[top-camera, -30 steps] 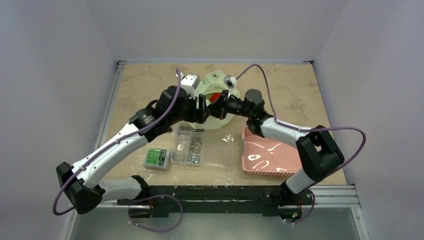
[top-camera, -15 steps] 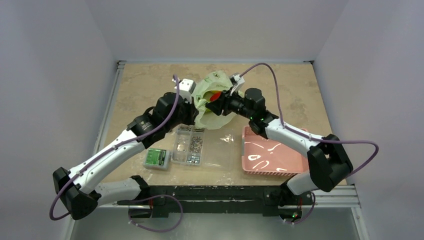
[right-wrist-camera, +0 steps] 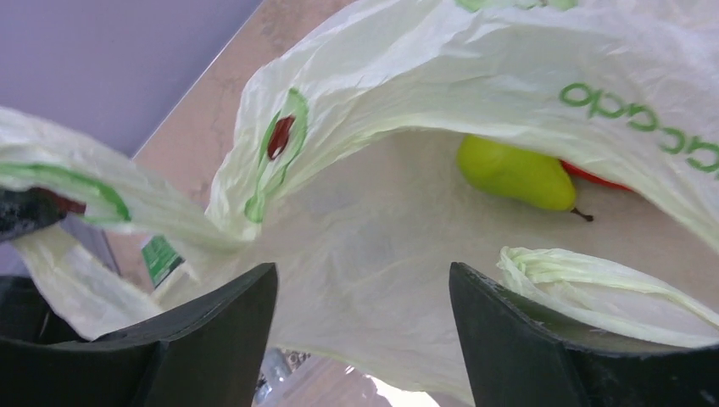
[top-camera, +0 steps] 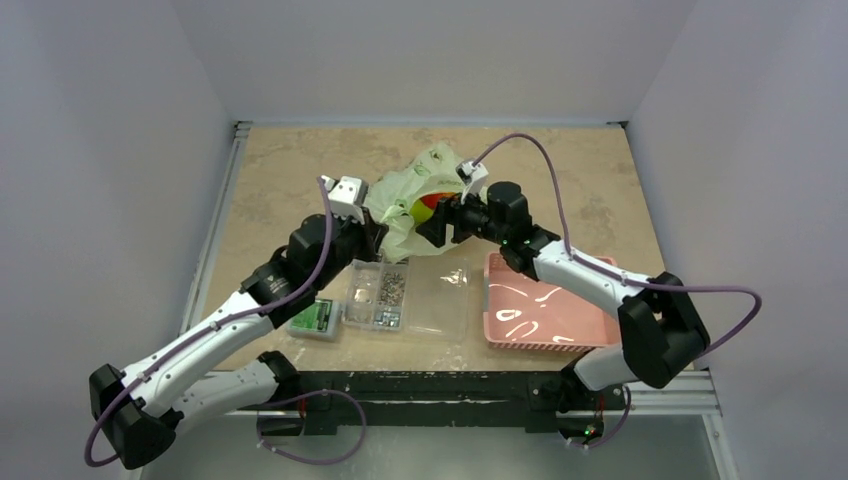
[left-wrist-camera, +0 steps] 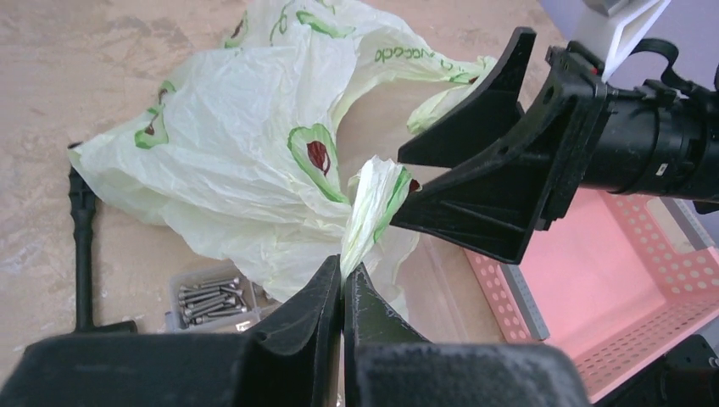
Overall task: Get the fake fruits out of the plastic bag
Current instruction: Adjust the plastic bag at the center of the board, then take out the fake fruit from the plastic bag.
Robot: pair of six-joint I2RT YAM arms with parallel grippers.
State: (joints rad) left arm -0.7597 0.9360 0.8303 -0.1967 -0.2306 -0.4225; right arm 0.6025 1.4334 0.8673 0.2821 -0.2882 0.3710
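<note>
You clamped left gripper (left-wrist-camera: pixel 342 273) on bag (left-wrist-camera: pixel 229 161), pulled toward 7 o'clock; right gripper (right-wrist-camera: pixel 360 288) released, jaws wide at mouth. Pear (right-wrist-camera: pixel 513 174) lay exposed; extraction could start.

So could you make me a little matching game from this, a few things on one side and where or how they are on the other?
Things:
1. left gripper
2. right gripper
3. green pear
4. pink basket

States:
A. inside the plastic bag
B. open, facing the bag's opening
C. lying right of the bag
D. shut on a twist of the bag

Pairs: 1-D, 2-B, 3-A, 4-C.
</note>
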